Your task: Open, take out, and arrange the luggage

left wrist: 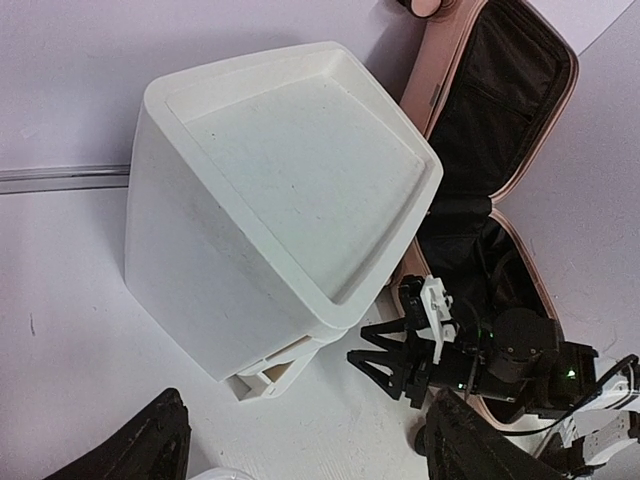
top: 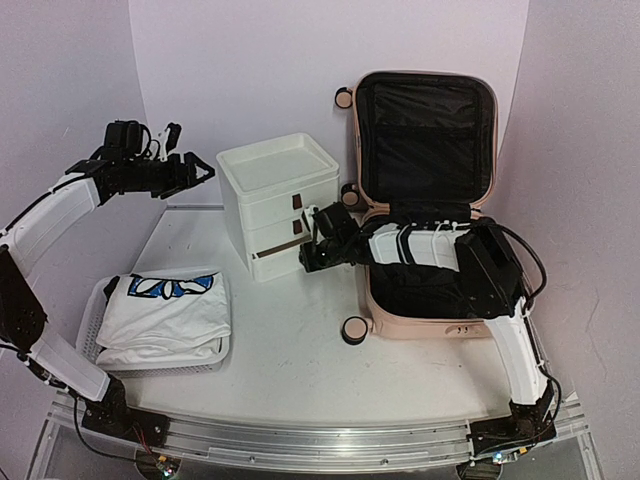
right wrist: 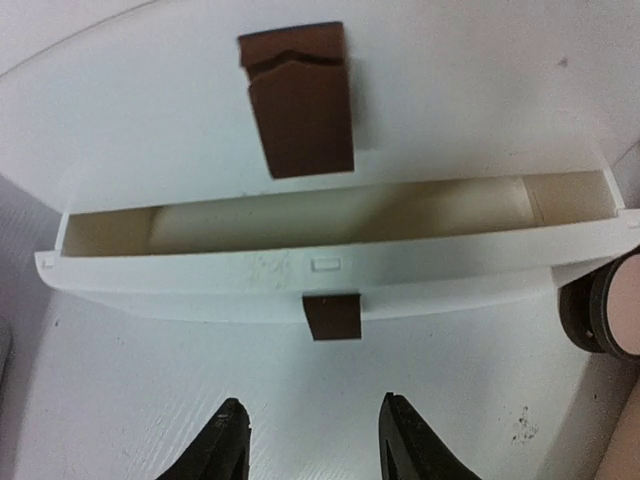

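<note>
The luggage (top: 425,327) lies open at the right of the table, its lid propped upright against the back wall and its black lining showing. It also shows in the left wrist view as the luggage (left wrist: 440,80). One of its wheels (right wrist: 610,315) sits at the right edge of the right wrist view. My right gripper (top: 308,255) reaches left from over the suitcase to the white drawer unit (top: 280,205). It stands open (right wrist: 315,445) just short of the brown tab (right wrist: 332,317) of the pulled-out bottom drawer, holding nothing. My left gripper (top: 195,172) hangs open high at the left, empty.
A white mesh basket (top: 95,320) at the front left holds a folded white T-shirt (top: 165,315) with a blue print. The drawer unit's flat top (left wrist: 300,170) lies below my left gripper (left wrist: 310,455). A second brown tab (right wrist: 297,100) marks the drawer above.
</note>
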You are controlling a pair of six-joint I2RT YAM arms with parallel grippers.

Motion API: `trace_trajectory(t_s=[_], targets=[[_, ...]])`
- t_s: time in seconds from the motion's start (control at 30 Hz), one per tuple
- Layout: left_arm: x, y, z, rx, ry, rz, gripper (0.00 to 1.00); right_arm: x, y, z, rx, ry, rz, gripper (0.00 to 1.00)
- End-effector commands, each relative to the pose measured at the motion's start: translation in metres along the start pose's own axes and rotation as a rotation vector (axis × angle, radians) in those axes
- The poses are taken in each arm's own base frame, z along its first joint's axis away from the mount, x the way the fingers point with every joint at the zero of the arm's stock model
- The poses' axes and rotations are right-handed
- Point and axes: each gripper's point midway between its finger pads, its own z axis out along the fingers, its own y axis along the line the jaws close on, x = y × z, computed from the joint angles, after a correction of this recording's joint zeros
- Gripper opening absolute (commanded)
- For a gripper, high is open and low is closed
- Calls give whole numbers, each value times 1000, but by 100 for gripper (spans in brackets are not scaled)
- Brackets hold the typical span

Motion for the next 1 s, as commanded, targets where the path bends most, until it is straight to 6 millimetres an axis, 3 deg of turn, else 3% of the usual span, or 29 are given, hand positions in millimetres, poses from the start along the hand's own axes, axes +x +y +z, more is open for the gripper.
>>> trace_trajectory(t_s=[0.0, 0.4, 0.7, 0.87, 0.97], targets=[[-13, -6, -5, 24, -53, 29, 81, -17, 3, 21, -28, -47, 10, 46], [-15, -5, -6, 26, -57, 24, 81, -24, 14, 46, -75, -71, 11, 48], [-13, 0, -3, 23, -48, 9, 81, -35, 8, 51, -30, -112, 38, 24], [-14, 1, -2, 21, -51, 8, 81, -39, 13, 53, -51, -119, 53, 2], [-14, 1, -3, 21, -52, 8, 81, -40, 21, 50, -76, -116, 56, 0]])
